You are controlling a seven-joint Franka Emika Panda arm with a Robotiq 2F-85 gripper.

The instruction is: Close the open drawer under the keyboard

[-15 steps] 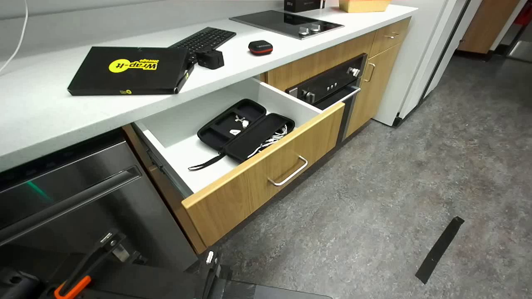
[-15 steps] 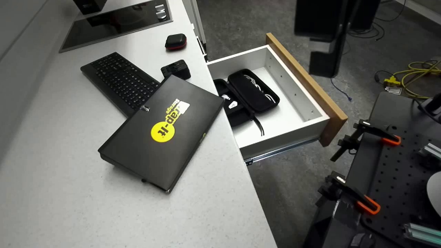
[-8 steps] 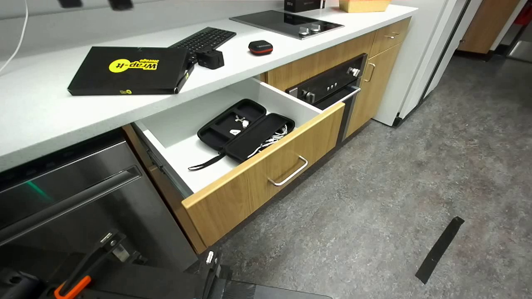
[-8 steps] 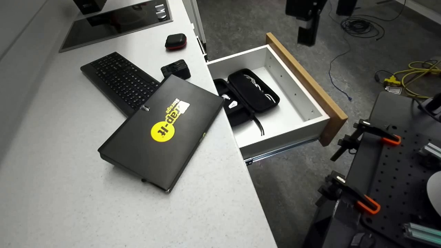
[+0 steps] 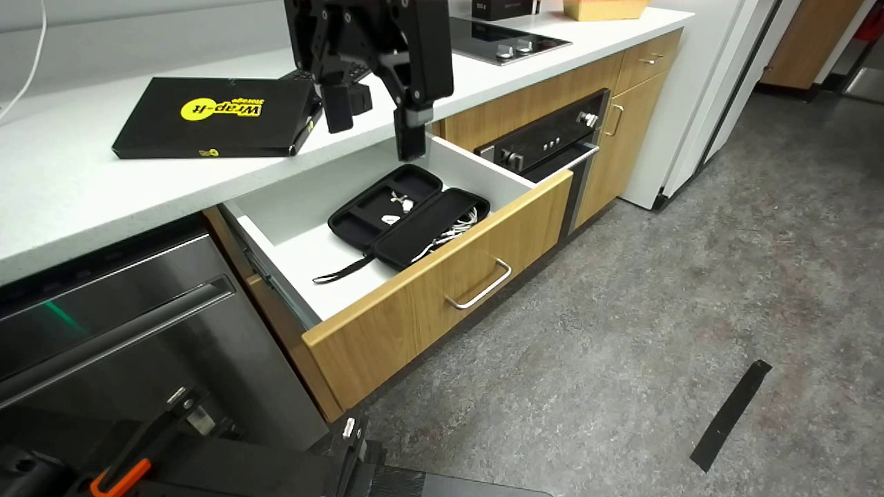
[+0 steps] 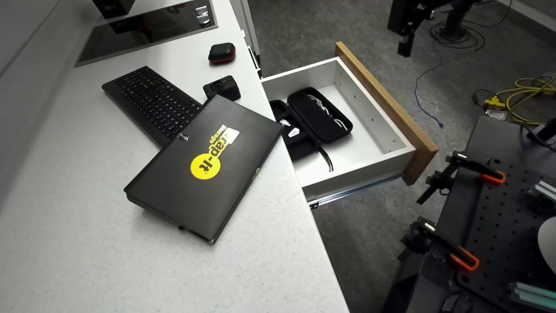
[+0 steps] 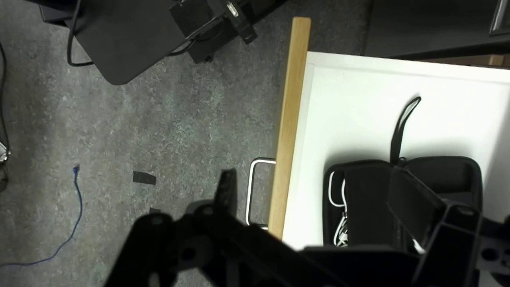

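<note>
The drawer (image 5: 394, 324) with its light wood front stands pulled out from under the counter in both exterior views (image 6: 386, 102). Its silver bar handle (image 5: 487, 286) faces the floor side. In the wrist view the drawer front (image 7: 290, 119) runs up and down the middle, with the handle (image 7: 250, 191) on its left. The black keyboard (image 6: 152, 104) lies on the counter above, partly under a black box. My gripper (image 5: 374, 124) is open and empty, above the drawer. In the wrist view its fingers (image 7: 320, 191) are spread, one on the handle side, one over the drawer's inside.
An open black case (image 5: 414, 221) with white cables lies in the drawer. The black Wrap-It box (image 6: 204, 169), an adapter (image 6: 222, 87) and a small case (image 6: 222, 52) sit on the counter (image 6: 87, 243). My clamped base (image 6: 491, 217) stands near the drawer's corner.
My gripper has come down into view over the drawer in an exterior view; elsewhere it shifted away near the top right. The drawer has not moved.
</note>
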